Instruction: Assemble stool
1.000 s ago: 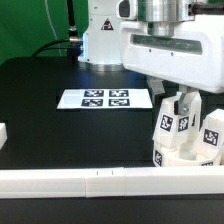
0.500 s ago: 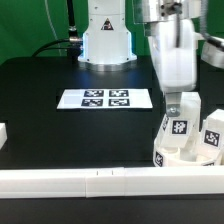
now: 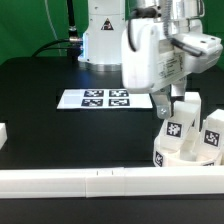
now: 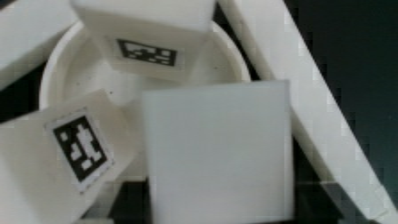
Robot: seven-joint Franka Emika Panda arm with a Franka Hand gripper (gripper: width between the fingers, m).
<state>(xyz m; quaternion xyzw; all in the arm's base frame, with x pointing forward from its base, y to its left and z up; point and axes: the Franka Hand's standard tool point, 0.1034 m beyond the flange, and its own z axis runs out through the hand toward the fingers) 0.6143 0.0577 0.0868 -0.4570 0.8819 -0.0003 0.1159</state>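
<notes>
White stool seat with tagged legs is seen at the worktop's front right corner, against the rail. Jaws are closed on the top of a leg. Risk: legs toppled if the hand moves off-centre.

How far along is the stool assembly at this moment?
Done: two tagged legs stand upright on the round seat at the exterior view's right. In hand: the gripper grips the top of the nearer leg. Left: a third leg, which I cannot confirm.
</notes>
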